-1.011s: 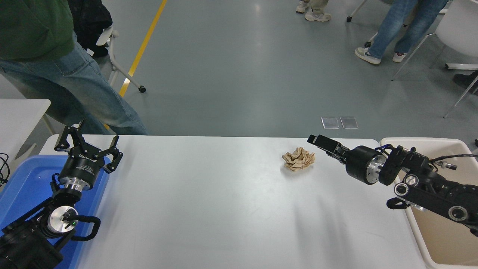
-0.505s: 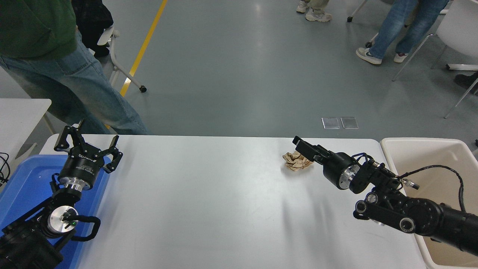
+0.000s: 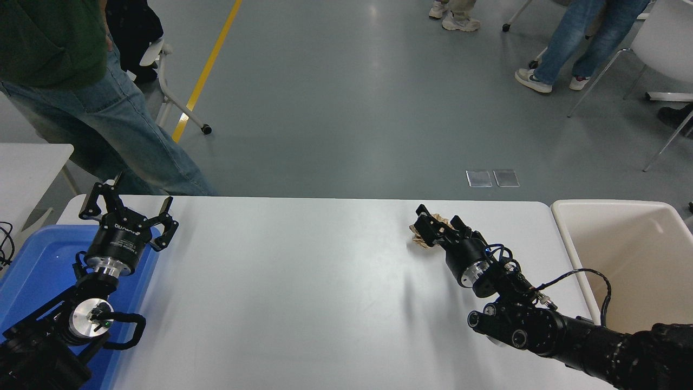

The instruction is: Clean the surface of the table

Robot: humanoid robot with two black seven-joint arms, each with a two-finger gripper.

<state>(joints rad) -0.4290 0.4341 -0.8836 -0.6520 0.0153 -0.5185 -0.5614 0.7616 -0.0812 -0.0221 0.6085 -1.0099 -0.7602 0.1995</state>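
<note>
Since the frame a second ago I have lowered the right gripper and shifted it a little over the tabletop; the right gripper [image 3: 433, 227] now sits over the crumpled ball of brown paper [image 3: 418, 238], which has not shifted. Its black fingers [image 3: 424, 214] are spread on either side of the wad, and most of the paper is hidden beneath them; only the left edge and a scrap at the top show. Fingers apart, not clamped; I cannot tell whether they touch the paper.

The large white rectangular tabletop with rounded corners [image 3: 303, 292] fills the lower half of the view. The paper wad lies near its far edge, right of centre, well short of the far right corner.

The beige plastic tub [image 3: 563, 216] stands just beside the tabletop's right edge. A blue plastic bin [image 3: 32, 260] stands at the left edge, near the far left corner.

The left gripper [image 3: 128, 210] is parked over the far left part of the tabletop and the blue bin, fingers spread, holding nothing.

A person in a green top and blue jeans [image 3: 108, 124] stands beyond the far left corner. A smaller white table [image 3: 27, 162] shows in part at the left.
</note>
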